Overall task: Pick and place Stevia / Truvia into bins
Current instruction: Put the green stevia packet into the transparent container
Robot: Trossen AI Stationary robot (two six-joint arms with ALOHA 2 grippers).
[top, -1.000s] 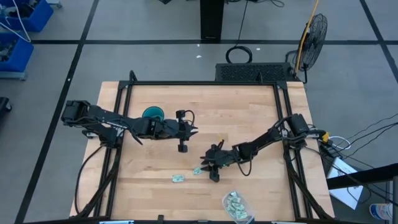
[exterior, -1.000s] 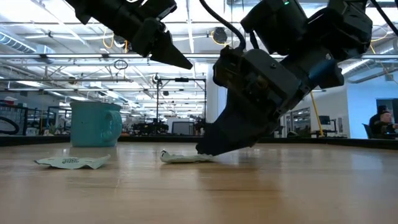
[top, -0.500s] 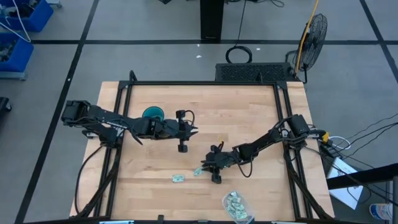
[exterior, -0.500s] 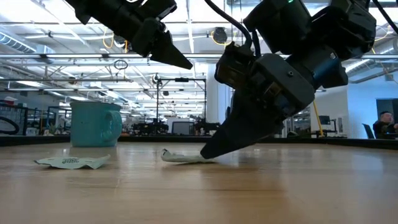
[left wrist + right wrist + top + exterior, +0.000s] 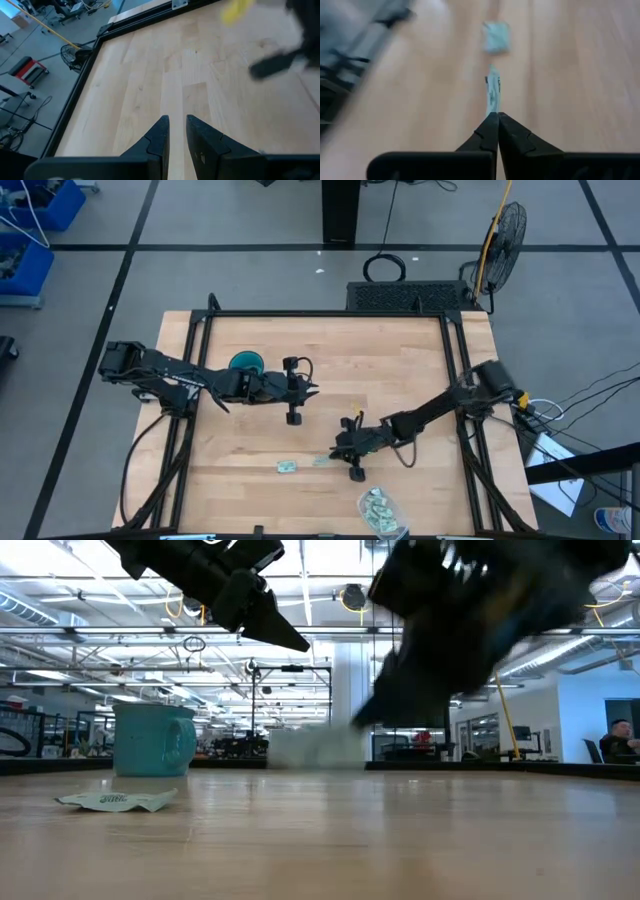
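I have the right gripper (image 5: 493, 116) pinched on 1 Stevia sachet (image 5: 493, 92), lower centre of the high view. Left gripper (image 5: 175, 131), centre-left, fingers slightly apart, holds nothing. Another sachet (image 5: 287, 467) lies lower left.

Light wood plank table (image 5: 400, 360), black frame rails along its left, right and far edges. Directly on it: teal mug (image 5: 245, 361), far-left of the right claw (image 5: 338, 455) and just behind the left claw's (image 5: 314, 389) arm; in the low view it stands upright (image 5: 153, 739). One sachet (image 5: 287, 467) lies flat on the wood just left of the right claw, a bit nearer the front edge; low view shows it slightly crumpled (image 5: 115, 801). Clear tub (image 5: 381, 511) sits at the front edge, near and front-right of the right claw, with several sachets inside. Rest of the wood is bare planks under both claws.
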